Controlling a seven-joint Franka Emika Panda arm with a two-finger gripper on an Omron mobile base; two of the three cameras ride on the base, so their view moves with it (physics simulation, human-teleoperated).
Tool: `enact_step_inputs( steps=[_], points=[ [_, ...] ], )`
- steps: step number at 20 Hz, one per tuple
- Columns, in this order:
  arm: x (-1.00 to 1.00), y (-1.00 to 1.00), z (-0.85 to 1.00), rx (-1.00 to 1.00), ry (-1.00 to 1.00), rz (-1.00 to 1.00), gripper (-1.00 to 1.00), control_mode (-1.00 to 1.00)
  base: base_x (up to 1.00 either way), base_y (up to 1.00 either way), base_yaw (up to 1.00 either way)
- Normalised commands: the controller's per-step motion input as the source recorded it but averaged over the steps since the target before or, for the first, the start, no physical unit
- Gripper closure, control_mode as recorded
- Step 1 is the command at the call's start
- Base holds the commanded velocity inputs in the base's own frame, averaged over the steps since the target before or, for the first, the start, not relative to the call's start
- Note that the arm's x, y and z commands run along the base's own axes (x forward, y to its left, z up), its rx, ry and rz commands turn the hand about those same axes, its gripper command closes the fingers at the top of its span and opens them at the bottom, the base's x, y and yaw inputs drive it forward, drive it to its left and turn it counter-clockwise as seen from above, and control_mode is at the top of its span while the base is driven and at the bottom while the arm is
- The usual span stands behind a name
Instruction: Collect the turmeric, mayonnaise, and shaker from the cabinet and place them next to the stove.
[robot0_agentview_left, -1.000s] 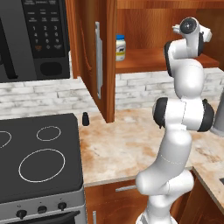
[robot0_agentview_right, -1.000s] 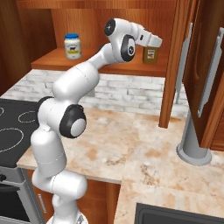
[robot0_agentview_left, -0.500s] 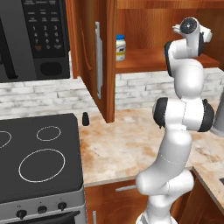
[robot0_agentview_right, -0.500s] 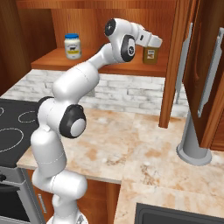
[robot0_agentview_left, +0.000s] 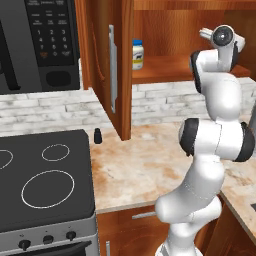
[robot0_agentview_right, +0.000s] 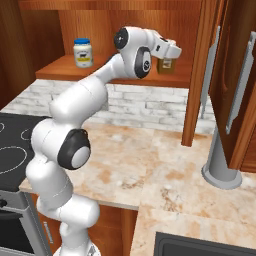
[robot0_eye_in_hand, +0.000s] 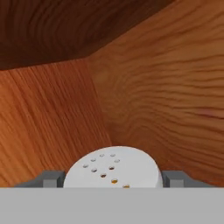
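Pincer fingers straddle turmeric lid, grip uncertain; left base view shows mayonnaise.

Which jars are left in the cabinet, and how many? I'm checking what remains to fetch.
2. The white mayonnaise jar stands on the shelf's left part; the turmeric jar stands further right, between the fingers of the gripper. More may be hidden.
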Motion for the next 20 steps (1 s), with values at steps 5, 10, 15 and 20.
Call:
enact_step_inputs(
  steps=[5, 10, 15, 20],
  points=[
    [-0.81, 0.74, 0.06, -0.11, -0.07, 0.19, 1.0, -1.0, 0.0, 0.0, 0.0],
    [-0.84, 0.75, 0.33, -0.17, 0.0, 0.22, 1.0, -1.0, 0.0, 0.0, 0.0],
    [-0.98, 0.34, 0.61, -0.1, 0.06, 0.25, 1.0, -1.0, 0.0, 0.0, 0.0],
    [-0.95, 0.28, 0.32, -0.12, 0.12, 0.34, 1.0, -1.0, 0.0, 0.0, 0.0]
  ],
)
